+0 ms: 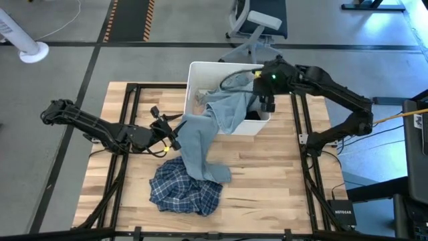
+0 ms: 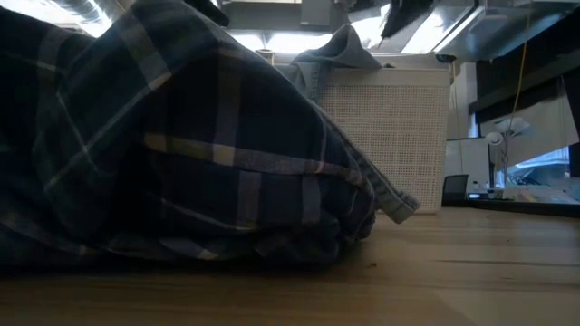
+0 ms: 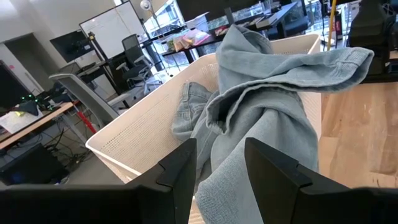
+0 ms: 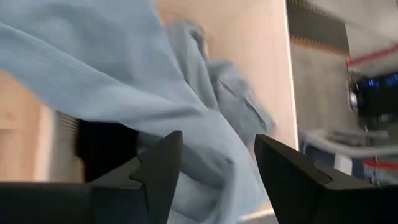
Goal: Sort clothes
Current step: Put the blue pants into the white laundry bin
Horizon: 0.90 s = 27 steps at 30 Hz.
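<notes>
The large grey-blue denim trousers lie half in and half out of the white rectangular plastic bin (image 1: 194,77): one end is heaped over the bin's rim, the rest trails down across the wooden bench (image 1: 267,181) onto the crumpled blue-and-white plaid shirt (image 1: 184,189).

The right pincer (image 4: 211,171) hangs over the bin with its jaws apart. Grey-blue cloth lies directly beyond the fingers, but no grip is evident.

The left pincer (image 3: 217,177) stands beside the bin at the trailing cloth, jaws part shut, the cloth pinched between them.

Hazards from this state:
- The draped trousers are unbalanced; their hanging weight may drag the binned end back over the rim.
- A pull on the trailing end may shift or tip the light bin.
- The grey-blue trousers overlap the plaid shirt; lifting either may carry the other along.
</notes>
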Available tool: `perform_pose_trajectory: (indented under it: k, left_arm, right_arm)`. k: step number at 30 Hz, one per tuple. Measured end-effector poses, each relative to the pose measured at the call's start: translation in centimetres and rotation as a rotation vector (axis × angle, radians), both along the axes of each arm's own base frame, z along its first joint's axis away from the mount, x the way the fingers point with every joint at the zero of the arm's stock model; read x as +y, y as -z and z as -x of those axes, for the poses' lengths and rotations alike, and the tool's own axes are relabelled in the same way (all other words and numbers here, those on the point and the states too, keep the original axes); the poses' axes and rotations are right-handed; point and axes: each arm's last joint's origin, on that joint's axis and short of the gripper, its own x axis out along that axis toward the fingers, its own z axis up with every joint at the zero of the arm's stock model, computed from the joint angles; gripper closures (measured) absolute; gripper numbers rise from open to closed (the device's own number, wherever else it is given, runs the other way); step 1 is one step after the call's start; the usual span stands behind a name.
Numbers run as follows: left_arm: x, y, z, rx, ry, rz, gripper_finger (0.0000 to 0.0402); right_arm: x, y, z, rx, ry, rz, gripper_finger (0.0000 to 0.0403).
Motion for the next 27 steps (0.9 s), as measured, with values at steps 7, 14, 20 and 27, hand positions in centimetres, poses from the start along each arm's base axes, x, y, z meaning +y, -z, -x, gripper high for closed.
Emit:
perform_pose_trajectory:
  k: [7, 14, 20, 27]
  left_arm:
    - [0.0, 0.0, 0.0, -0.002, 0.0, 0.002, 0.027]
    - [0.0, 0.0, 0.0, -0.007, -0.001, 0.008, 0.027]
    - [0.0, 0.0, 0.0, -0.007, -0.001, 0.008, 0.027]
    - [0.0, 0.0, 0.0, -0.012, -0.001, 0.01, 0.027]
  right_arm:
    - [6.1, 0.5, -2.2, -0.02, -0.246, -0.006, 0.0182]
    - [12.1, 4.4, -4.7, -0.118, -0.425, -0.036, 0.0182]
    - [16.6, 10.1, -6.0, -0.198, -0.496, -0.114, 0.0182]
    - [20.0, 17.0, -7.7, -0.24, -0.5, -0.208, 0.0182]
